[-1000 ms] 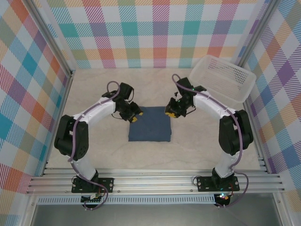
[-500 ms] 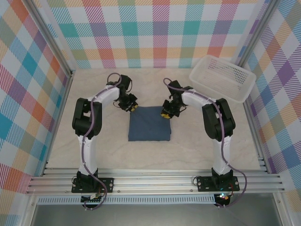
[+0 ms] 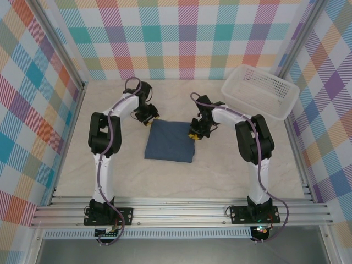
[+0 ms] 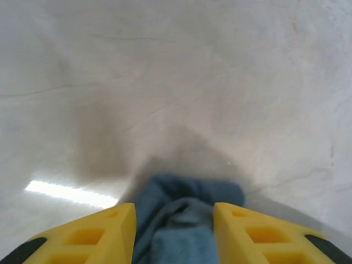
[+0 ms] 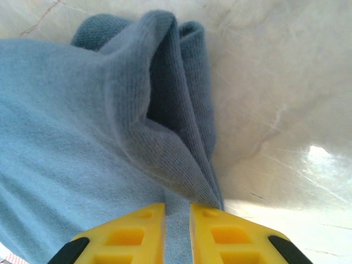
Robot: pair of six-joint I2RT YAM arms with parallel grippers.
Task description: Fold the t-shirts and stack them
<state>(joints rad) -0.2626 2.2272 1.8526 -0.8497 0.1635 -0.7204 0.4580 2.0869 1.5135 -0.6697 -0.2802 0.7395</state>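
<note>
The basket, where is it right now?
In the top view the basket sits at the table's far right corner, beyond the right gripper and apart from the shirt.

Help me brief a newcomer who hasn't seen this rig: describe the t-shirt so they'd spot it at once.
Find the pale table, with a white basket at its far right. Near its middle lies the t-shirt, a folded rectangle with the left gripper at its far left corner and the right gripper at its right edge. It is the only dark blue, soft thing there.
</note>
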